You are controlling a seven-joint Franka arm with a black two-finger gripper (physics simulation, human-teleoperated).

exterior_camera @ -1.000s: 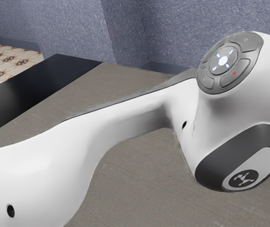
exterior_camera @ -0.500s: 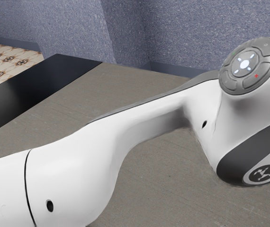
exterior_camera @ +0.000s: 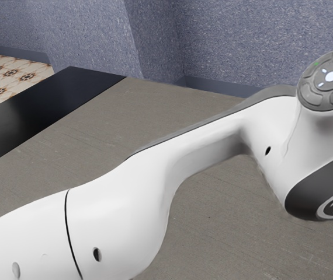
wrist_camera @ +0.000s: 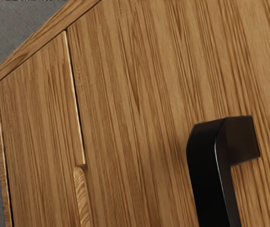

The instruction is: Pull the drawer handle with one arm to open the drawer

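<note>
A wooden cabinet front [wrist_camera: 139,94] with streaky grain stands close before my hand in the wrist view. A black bar handle [wrist_camera: 218,170] is mounted on its wide panel, with its bent end attached to the wood. A narrow seam [wrist_camera: 76,99] separates this panel from a slimmer panel beside it. In the exterior view my white arm [exterior_camera: 172,175] stretches across the grey table [exterior_camera: 96,134] toward the exterior view's right, and its grey button pad [exterior_camera: 329,79] sits near the right edge.
A rounded wooden strip [wrist_camera: 81,196] sits below the seam. A grey surface [wrist_camera: 7,23] shows past the cabinet's corner. A black slab [exterior_camera: 38,105] borders the table at the exterior view's left, with patterned floor tiles [exterior_camera: 3,73] and blue-grey walls [exterior_camera: 213,35] behind.
My arm has slid steadily toward the exterior view's right; the button pad went from mid-right to the right edge, and more of the rear link has come into the picture.
</note>
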